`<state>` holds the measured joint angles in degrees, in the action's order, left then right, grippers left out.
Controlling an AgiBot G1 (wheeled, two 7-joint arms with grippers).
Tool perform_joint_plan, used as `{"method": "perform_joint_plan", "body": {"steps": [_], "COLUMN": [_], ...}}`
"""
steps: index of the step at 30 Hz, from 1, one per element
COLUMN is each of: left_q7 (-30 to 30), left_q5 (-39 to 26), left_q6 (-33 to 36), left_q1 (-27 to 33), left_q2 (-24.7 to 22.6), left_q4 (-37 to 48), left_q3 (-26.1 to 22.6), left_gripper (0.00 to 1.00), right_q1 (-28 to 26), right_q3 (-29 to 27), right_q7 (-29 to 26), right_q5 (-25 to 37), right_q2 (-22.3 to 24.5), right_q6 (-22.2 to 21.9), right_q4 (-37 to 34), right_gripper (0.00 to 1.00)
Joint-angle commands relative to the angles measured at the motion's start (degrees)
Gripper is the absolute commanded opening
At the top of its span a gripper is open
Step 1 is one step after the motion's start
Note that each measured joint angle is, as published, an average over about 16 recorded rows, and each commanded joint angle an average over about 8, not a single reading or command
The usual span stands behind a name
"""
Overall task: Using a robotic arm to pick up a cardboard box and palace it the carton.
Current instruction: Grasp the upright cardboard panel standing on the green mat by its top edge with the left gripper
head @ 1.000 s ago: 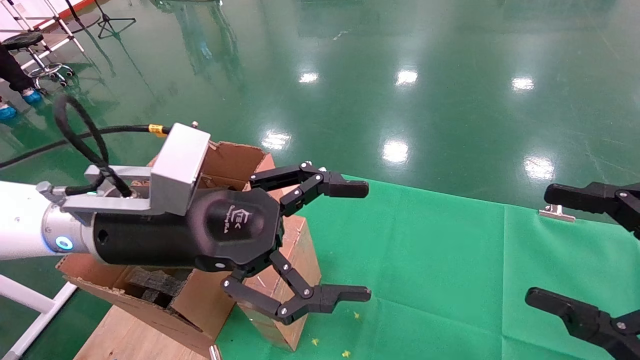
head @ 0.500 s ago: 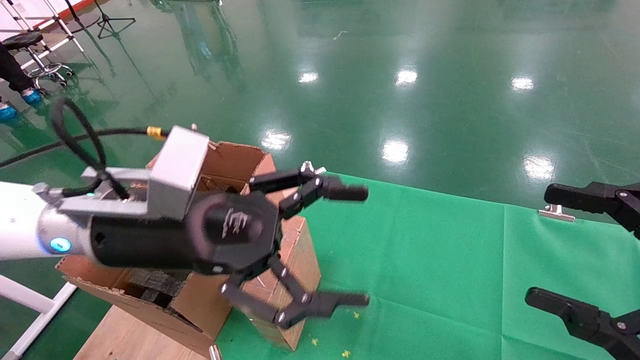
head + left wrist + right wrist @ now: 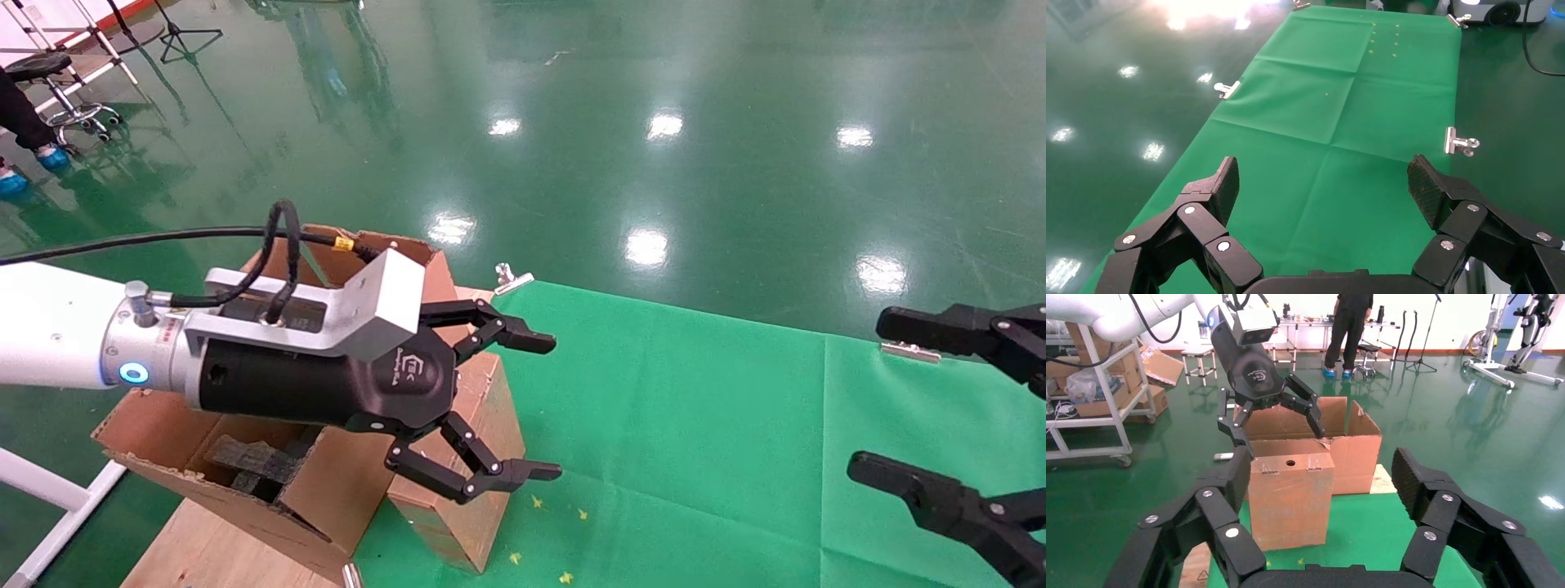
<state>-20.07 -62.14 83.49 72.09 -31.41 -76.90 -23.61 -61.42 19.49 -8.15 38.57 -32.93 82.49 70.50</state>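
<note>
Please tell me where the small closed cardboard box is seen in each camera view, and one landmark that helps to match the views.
Head view: the cardboard box stands on end at the lower left, partly behind the open left gripper, against the carton.
Left wrist view: not in it; only the green cloth shows.
Right wrist view: centre, upright on the cloth, under the left gripper.
Shared landmark: the green cloth, seen in all three.

White left arm [image 3: 49,327], silver wrist with a blue light ring, black cable, silver camera block [image 3: 372,306], black linked jaws.
</note>
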Motion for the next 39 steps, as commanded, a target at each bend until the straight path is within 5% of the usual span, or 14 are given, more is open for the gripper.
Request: {"method": "perform_joint_plan", "body": {"steps": [1,8,16,26,39], "left_q7": [0.2,-6.8,-29.9,-50.9,-64.2], "left_q5": [-0.1,-14.2,-28.7,-34.5,-32.7], "left_q6": [0.0,0.5,4.5,6.3,6.6], "left_q1": [-0.1,9.2,20.5,25.8,32.8], "left_q2": [0.2,-0.8,-6.2,-10.2,-11.8], "left_q4": [0.3,-0.5,0.1,0.1,-0.3], "left_q3": [-0.2,-4.4,-11.3,-17.5,-34.2], "left_gripper": [1.00,1.00,1.00,1.00,1.00], "right_q1": [0.0,0.0,0.0,0.0,0.0], "right_q3": [0.0,0.0,0.0,0.0,0.0], "right_q7": [0.0,0.0,0.0,0.0,0.0], "right_q5": [0.0,0.0,0.0,0.0,0.0], "right_q2": [0.0,0.0,0.0,0.0,0.0], "right_q6": [0.0,0.0,0.0,0.0,0.0], "right_q4": [0.0,0.0,0.0,0.0,0.0], "right_gripper": [0.00,0.00,0.00,0.00,0.00]}}
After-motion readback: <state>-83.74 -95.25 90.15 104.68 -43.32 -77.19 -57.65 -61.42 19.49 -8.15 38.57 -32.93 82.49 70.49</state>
